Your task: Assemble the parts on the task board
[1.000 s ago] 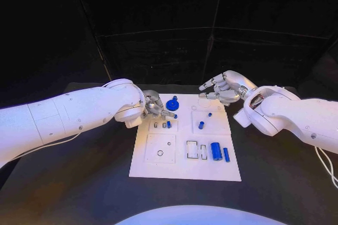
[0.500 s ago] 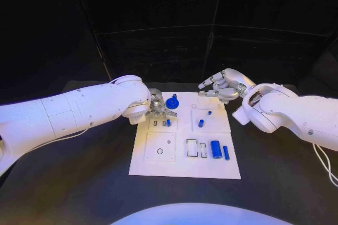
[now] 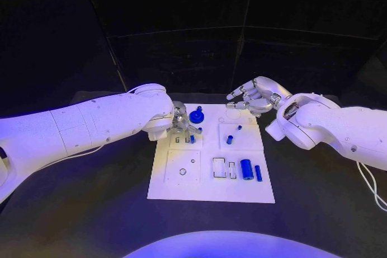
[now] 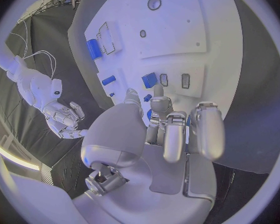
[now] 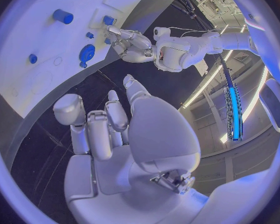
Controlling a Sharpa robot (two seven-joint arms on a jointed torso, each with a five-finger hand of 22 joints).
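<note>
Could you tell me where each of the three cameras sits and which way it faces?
Head view: on the robot's head, looking down at the task board; both white arms show.
Left wrist view: behind the left hand, facing the board's blue parts.
Right wrist view: behind the right hand, which hovers off the board's far edge.
Shared: both wrist views show the round blue part and the other hand.

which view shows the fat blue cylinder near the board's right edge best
The head view: the fat blue cylinder lies unobstructed on the task board, beside a thinner blue pin. The left wrist view shows it small and curved by the lens. The right wrist view does not show it.
</note>
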